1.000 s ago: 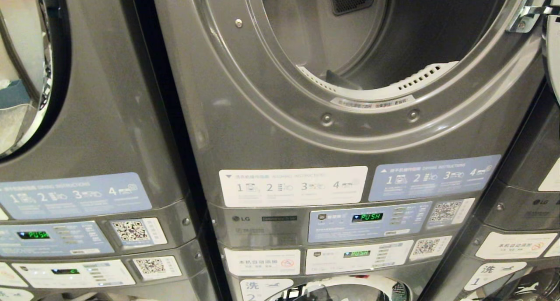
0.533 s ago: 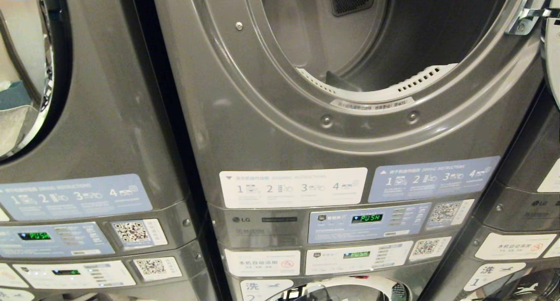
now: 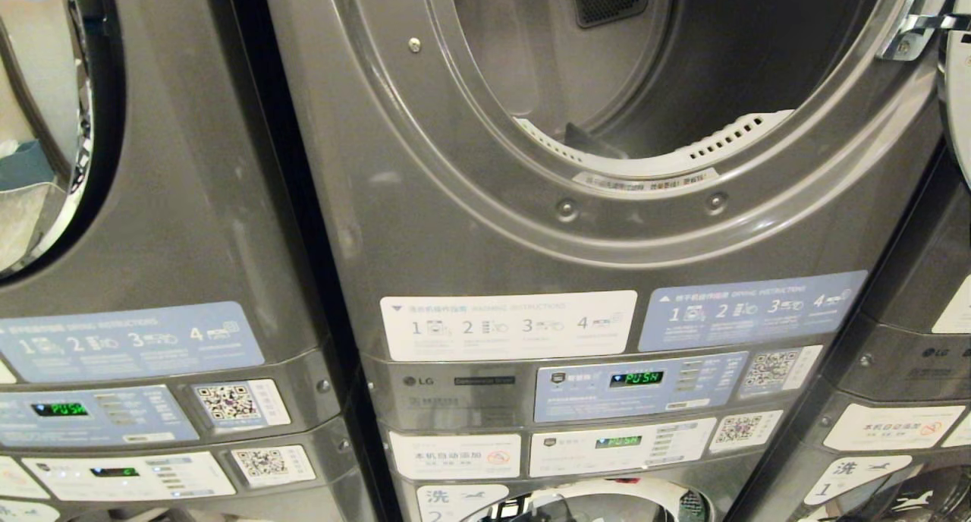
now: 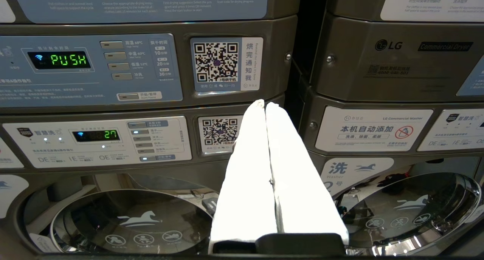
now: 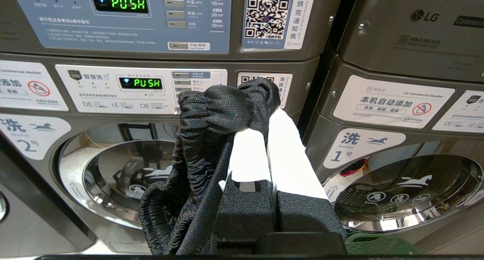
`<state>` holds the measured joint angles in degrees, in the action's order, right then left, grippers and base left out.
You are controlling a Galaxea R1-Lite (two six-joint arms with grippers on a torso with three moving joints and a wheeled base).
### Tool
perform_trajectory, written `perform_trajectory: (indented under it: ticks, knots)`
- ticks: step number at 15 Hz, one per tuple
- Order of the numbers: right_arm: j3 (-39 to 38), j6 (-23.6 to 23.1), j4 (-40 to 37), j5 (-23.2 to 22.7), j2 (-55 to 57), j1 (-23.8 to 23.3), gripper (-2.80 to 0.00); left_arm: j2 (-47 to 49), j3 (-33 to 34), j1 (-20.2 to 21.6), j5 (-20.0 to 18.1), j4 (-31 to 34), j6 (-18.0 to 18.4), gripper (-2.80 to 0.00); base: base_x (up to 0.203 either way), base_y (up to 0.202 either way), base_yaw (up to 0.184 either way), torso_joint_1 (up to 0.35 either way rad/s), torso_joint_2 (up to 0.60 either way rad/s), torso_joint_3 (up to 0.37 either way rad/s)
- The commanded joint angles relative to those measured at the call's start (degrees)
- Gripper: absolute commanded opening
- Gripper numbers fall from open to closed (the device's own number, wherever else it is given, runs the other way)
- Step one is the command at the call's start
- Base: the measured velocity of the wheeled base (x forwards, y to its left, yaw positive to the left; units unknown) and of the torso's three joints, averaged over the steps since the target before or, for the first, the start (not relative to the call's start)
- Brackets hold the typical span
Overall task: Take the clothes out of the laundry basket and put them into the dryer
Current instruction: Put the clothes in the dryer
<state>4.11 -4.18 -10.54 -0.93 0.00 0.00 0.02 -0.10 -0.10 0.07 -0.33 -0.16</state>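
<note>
The right gripper (image 5: 264, 101) has its fingers (image 5: 247, 150) pinched tight on a black garment (image 5: 211, 139), bunched over the fingertips and trailing down beside the wrist, out in front of the lower washer's control panel (image 5: 140, 82). The target sits higher: in the head view the dryer (image 3: 455, 226) stands with its round opening (image 3: 683, 74) clear and the drum looking empty, and neither arm shows there. So the job, by my reading, is a clean lift: carry the cloth well above the white vented lip (image 3: 728, 131) at the foot of the opening, push deep enough that the hanging tail follows inside, then let go. Watch that tail; it could drag on the lip. The left gripper (image 4: 264, 103) hangs idle near the neighbouring panel, fingers pressed together, holding nothing. A green laundry basket (image 5: 378, 246) peeks in low beside the right gripper.
</note>
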Motion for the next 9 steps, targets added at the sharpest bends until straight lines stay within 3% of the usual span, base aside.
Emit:
perform_trajectory:
  ticks: [1, 5, 9]
  knots:
    - [0.02, -0.13, 0.0, -0.1, 0.0, 0.0, -2.8, -0.02, 0.01, 0.01, 0.01, -0.02, -0.02, -2.8, 0.0, 0.0, 0.0, 0.0, 0.0, 0.0]
    - [0.3, -1.39, 0.15, -0.04, 0.0, 0.0, -2.8, -0.02, 0.01, 0.01, 0.01, -0.02, -0.02, -2.8, 0.0, 0.0, 0.0, 0.0, 0.0, 0.0]
    - [5.67, -1.57, 2.22, 0.0, 0.0, 0.0, -2.8, -0.02, 0.01, 0.01, 0.01, -0.02, -0.02, -2.8, 0.0, 0.0, 0.0, 0.0, 0.0, 0.0]
